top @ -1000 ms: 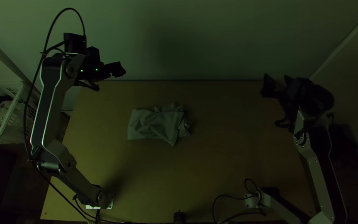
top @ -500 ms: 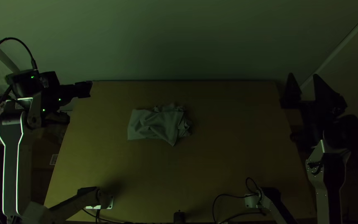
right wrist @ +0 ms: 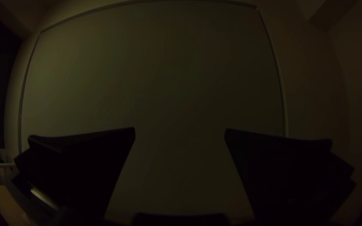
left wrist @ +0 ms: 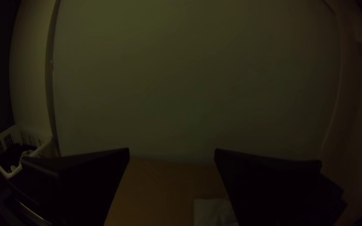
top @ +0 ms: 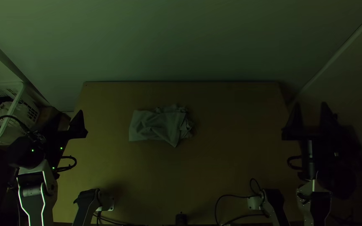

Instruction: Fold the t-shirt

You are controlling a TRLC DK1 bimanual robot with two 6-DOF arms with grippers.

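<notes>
From above, we see the t-shirt (top: pixel 158 126) in a rough bundle, towards eleven o'clock from the middle of the worktop (top: pixel 214 167). Our left pincer (left wrist: pixel 171 150) sits apart and empty at ten, our right pincer (right wrist: pixel 180 129) likewise at two. We judge the folding far from done; next, perhaps, tidying the crumpled three-o'clock end

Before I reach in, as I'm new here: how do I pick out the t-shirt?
Find the wooden table. On its far half, slightly left of centre, lies the pale t-shirt, flatter left, bunched right. Unlike the cloth in the white basket, it lies on the tabletop.
</notes>
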